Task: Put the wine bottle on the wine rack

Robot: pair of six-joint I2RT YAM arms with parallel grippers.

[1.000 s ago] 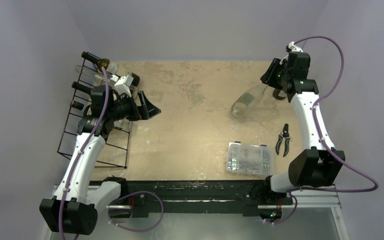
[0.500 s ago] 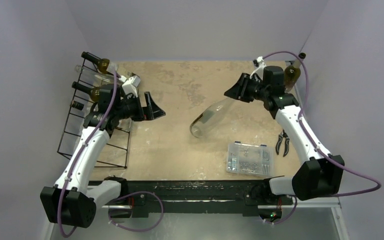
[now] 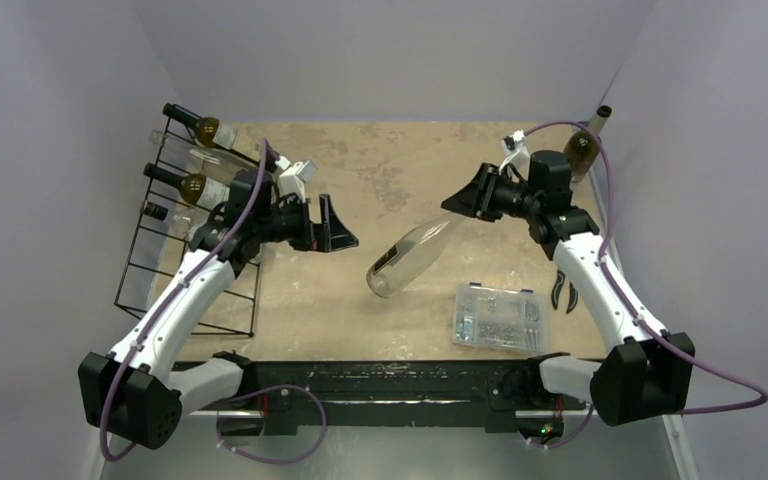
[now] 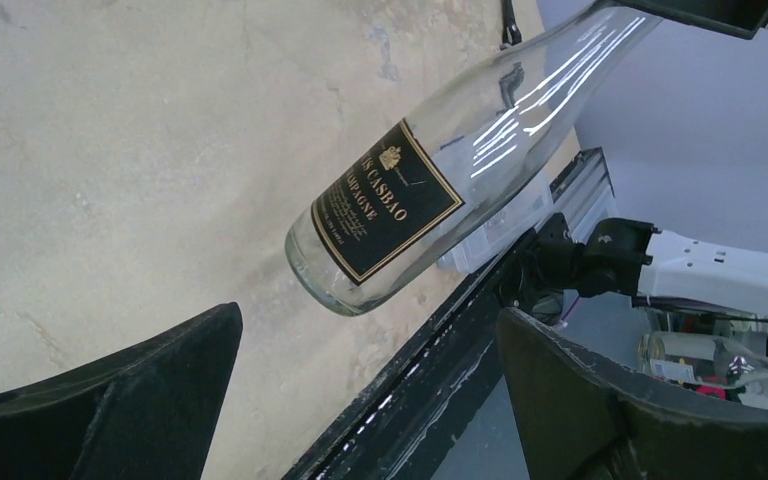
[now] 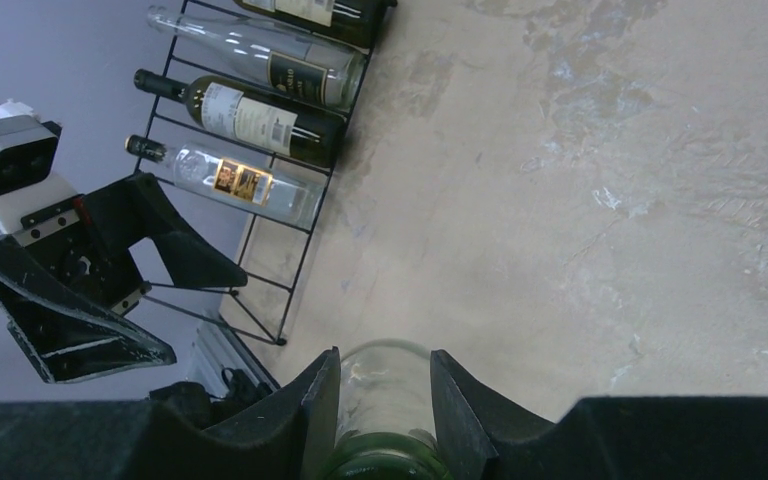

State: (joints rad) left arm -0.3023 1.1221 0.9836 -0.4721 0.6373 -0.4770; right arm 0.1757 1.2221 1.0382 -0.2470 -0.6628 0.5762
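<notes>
Clear glass wine bottle [image 3: 410, 258], farther left

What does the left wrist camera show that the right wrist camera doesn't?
Only the left wrist view shows the black label and base of the clear bottle. Only the right wrist view shows the wine rack, with other bottles lying in it. Both show the clear bottle, the table, the open left end effector, and the right end effector shut on the bottle's neck.

The left fingers [image 3: 338, 225] gape wide; the right fingers [image 5: 460, 405] pinch close together.
</notes>
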